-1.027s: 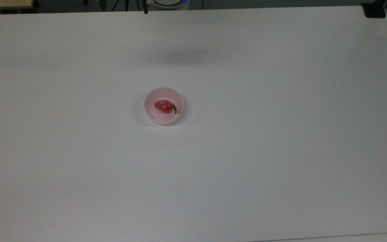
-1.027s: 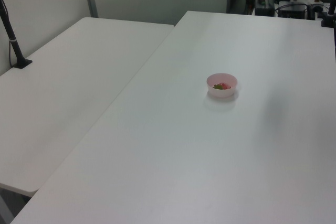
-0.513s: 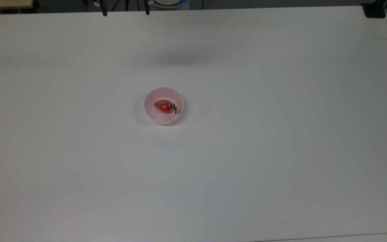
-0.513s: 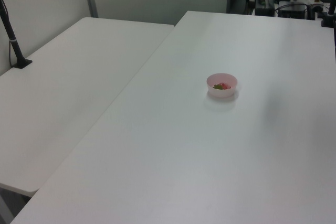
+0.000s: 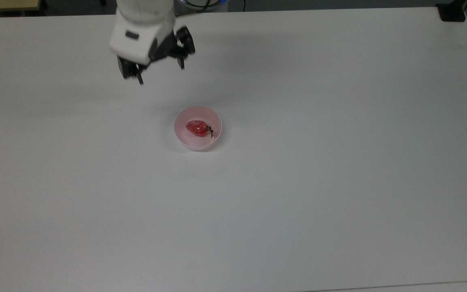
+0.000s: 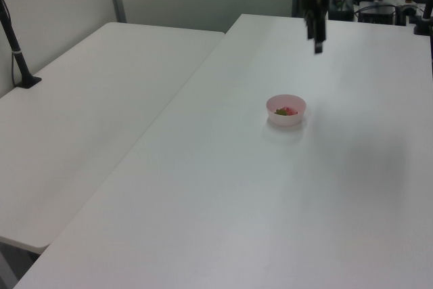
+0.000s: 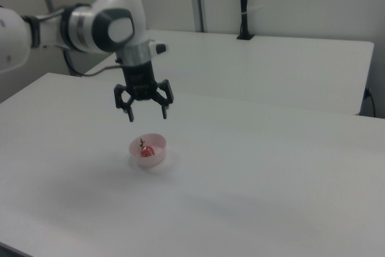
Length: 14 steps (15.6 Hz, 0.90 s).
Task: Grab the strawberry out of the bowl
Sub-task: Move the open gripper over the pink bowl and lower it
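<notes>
Pincer (image 7: 145, 110) held above the bowl (image 7: 148, 150), fingers apart and empty; strawberry (image 7: 147, 151) lies inside the bowl.

The bowl (image 5: 198, 128) is small, round and pale pink, with a thin rim and a smooth plain inside, and it stands near the middle of a flat, matt white worktop (image 5: 339, 162). The strawberry (image 5: 197, 127) is glossy red, lying on its side, its green leafy cap toward the top view's right. The arm (image 7: 78, 28) has smooth white rounded casings with dark joints; it reaches in from the right view's left and bends down at the wrist, so the black pincer (image 5: 160, 72) points downward. In the top view the pincer sits up and to the left of the bowl, well apart from it. In the left view the pincer (image 6: 316, 35) hangs above and behind the bowl (image 6: 286, 109).
</notes>
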{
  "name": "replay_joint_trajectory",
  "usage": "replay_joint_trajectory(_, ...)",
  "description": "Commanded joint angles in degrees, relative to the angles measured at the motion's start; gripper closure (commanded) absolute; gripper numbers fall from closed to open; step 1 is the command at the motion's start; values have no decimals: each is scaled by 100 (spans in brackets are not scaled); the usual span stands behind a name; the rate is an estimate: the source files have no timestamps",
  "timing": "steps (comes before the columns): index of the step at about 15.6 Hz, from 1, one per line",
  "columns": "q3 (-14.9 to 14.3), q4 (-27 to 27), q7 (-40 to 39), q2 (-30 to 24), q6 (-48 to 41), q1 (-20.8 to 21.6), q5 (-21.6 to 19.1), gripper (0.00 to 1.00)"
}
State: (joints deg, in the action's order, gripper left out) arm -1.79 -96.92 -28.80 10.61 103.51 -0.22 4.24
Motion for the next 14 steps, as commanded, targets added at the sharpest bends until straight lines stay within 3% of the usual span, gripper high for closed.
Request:
replay_joint_trajectory(1,160,-28,173,432,652,75,113,0)
replay_joint_trajectory(8,424,-204,910,1004,942,190,341,0)
replay_joint_trajectory(9,451,-213,1111,1057,1073,189,332,4)
replay_joint_trajectory(11,460,-213,1586,1206,1224,172,341,5)
replay_joint_trajectory(14,468,-204,1667,1303,1286,181,324,6)
